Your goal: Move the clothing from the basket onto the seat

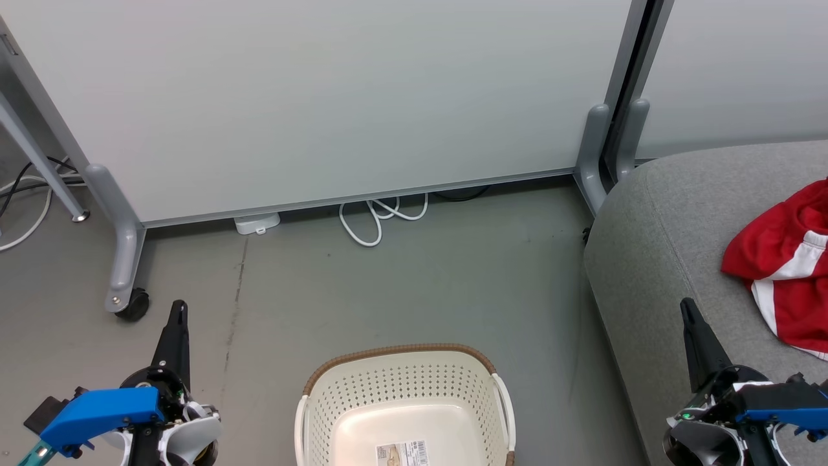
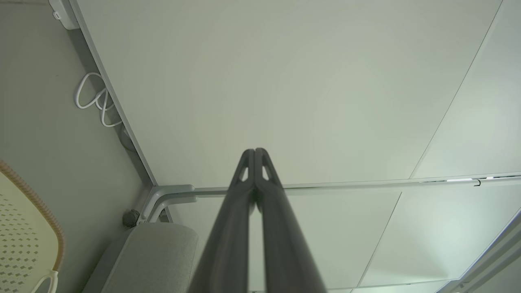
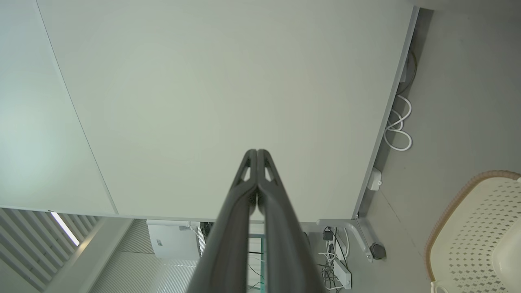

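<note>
The cream perforated basket (image 1: 402, 388) stands on the floor at the bottom centre, with no garment inside; a barcode sticker shows on its bottom. Its brown rim also appears in the left wrist view (image 2: 36, 203) and the right wrist view (image 3: 452, 207). The grey sofa (image 1: 666, 233) fills the right side, and red clothing with white stripes (image 1: 786, 259) lies on its cushion at the right edge. My left gripper (image 1: 177, 309) is shut at the lower left, left of the basket, holding nothing (image 2: 254, 151). My right gripper (image 1: 686, 305) is shut over the sofa's front edge, holding nothing (image 3: 257, 151).
Pale grey partition panels (image 1: 336, 97) on castor feet (image 1: 132, 304) close off the back. White cables (image 1: 378, 217) and a small white box (image 1: 257, 223) lie under the panel. A metal leg (image 1: 39, 162) stands at far left. Bare grey floor lies between basket and panels.
</note>
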`<state>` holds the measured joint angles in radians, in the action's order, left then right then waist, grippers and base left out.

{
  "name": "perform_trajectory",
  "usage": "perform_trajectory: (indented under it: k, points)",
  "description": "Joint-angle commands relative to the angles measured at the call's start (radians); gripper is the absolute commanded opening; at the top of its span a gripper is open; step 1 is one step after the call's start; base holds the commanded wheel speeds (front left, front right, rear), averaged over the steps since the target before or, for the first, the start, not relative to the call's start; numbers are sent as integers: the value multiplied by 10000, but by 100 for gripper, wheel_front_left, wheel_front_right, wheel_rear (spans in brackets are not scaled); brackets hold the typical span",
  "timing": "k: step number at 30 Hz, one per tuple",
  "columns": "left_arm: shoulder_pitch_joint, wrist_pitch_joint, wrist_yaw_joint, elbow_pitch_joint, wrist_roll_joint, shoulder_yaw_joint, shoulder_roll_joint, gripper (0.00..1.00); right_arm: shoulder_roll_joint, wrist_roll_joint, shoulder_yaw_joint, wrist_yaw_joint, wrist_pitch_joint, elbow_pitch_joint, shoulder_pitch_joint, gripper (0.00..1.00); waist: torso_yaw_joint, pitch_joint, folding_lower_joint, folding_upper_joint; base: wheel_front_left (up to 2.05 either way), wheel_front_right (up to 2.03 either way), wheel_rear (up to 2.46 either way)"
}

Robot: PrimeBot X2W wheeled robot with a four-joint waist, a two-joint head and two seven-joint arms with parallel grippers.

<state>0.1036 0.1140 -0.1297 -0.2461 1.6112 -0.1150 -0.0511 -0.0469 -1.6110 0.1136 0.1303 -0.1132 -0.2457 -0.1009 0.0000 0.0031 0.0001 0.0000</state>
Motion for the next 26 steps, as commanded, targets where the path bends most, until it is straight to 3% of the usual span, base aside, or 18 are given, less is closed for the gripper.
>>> perform_trajectory:
  k: [1, 26]
  points:
    - [104, 48, -18, 49, 19, -34, 22, 0, -63, -31, 16, 7, -26, 36, -149, 0, 0, 0, -1, 0, 0, 0, 0]
    - [104, 47, -18, 50, 17, -34, 22, 0, -63, -32, 13, 7, -25, 34, -147, 0, 0, 0, -1, 0, 0, 0, 0]
